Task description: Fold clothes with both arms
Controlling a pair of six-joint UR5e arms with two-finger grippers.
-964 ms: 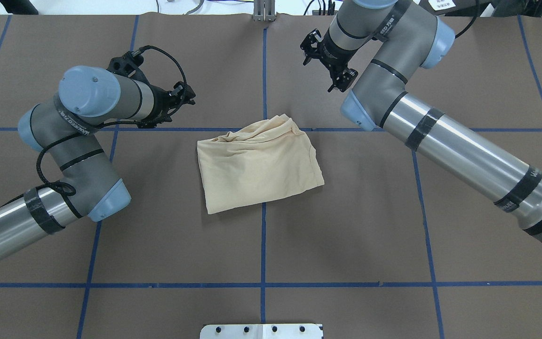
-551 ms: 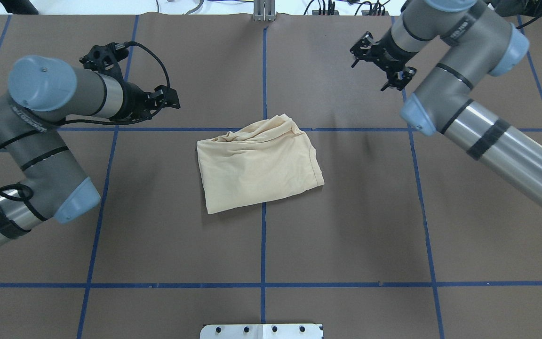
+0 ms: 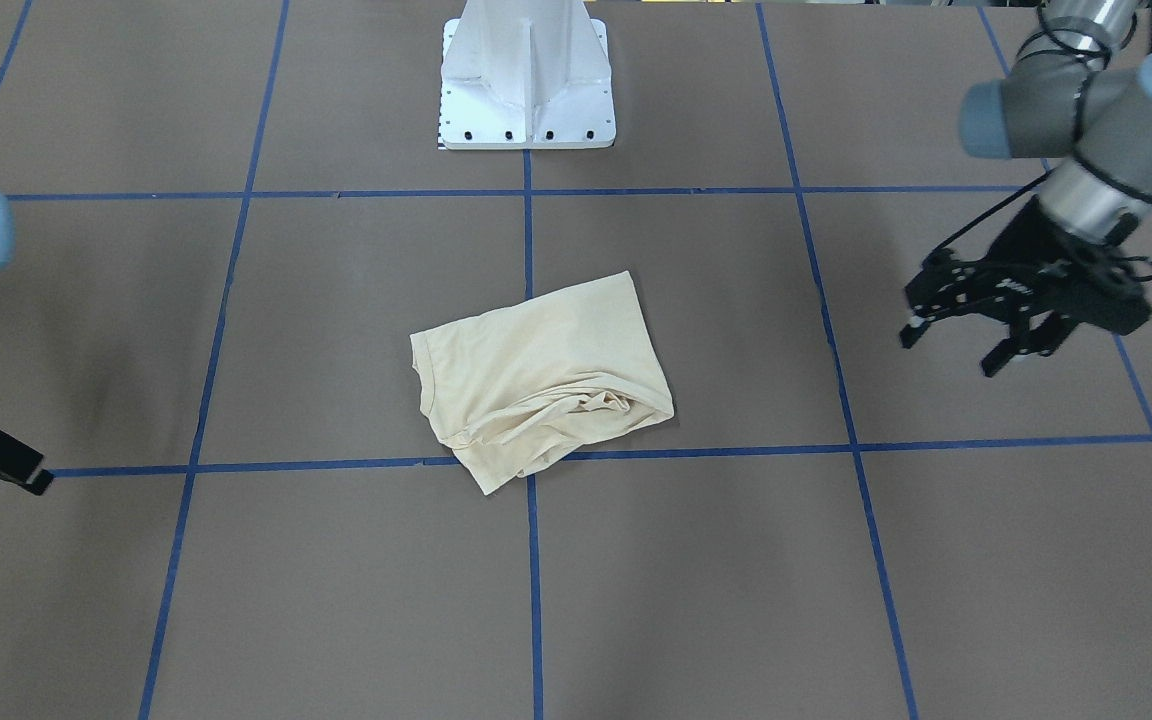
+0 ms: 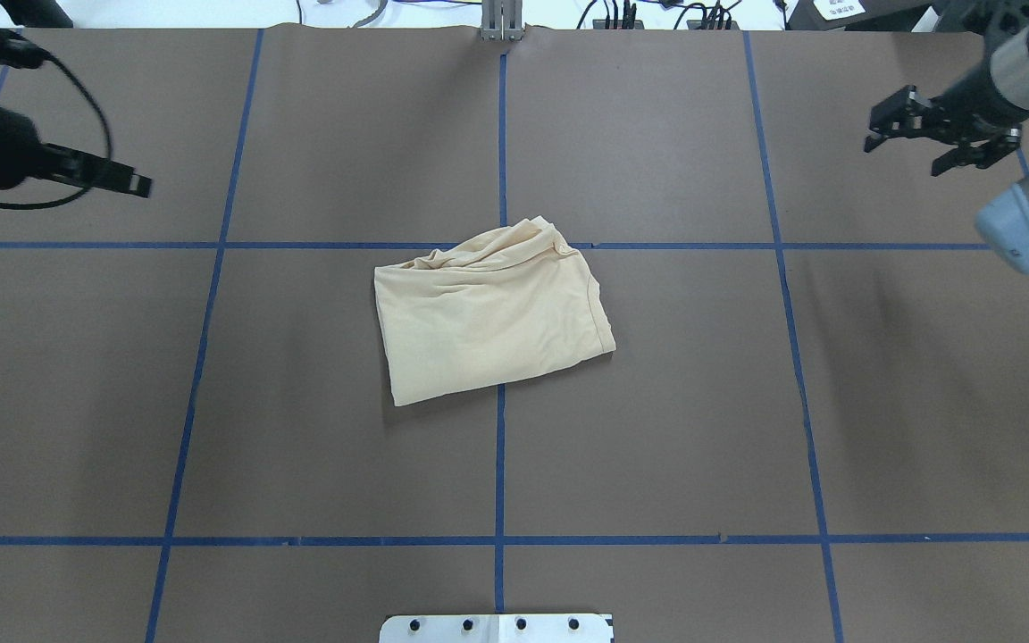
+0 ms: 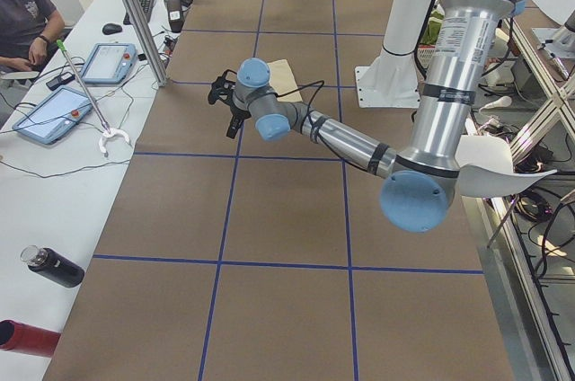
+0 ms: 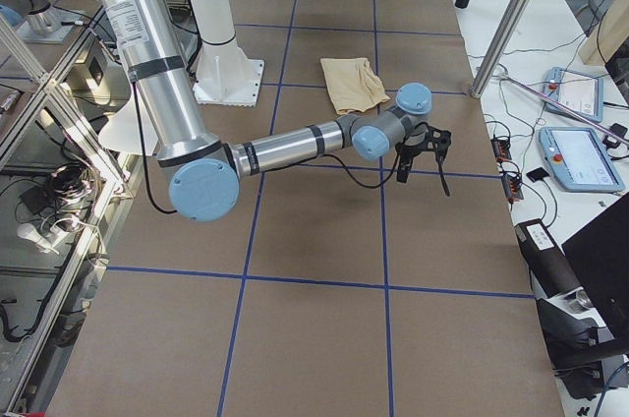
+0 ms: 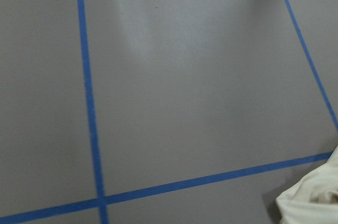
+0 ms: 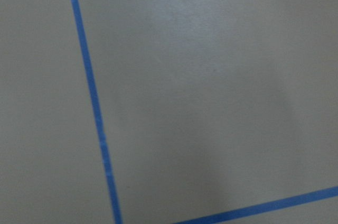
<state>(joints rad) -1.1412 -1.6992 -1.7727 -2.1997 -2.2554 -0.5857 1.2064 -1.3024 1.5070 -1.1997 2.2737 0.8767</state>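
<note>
Both jaws stand apart, holding nothing: I see the black two-finger left gripper [image 3: 946, 355] above the far left of the brown paper-covered table [image 4: 657, 429], the matching right gripper [image 4: 903, 158] above its far right. One pale cream-yellow thin T-shirt [image 4: 492, 317] lies folded and rumpled at the table's middle, well apart from both.

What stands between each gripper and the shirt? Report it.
Nothing visible does. The left gripper and right gripper hang open at opposite sides, with only bare taped table between each and the shirt.
</note>
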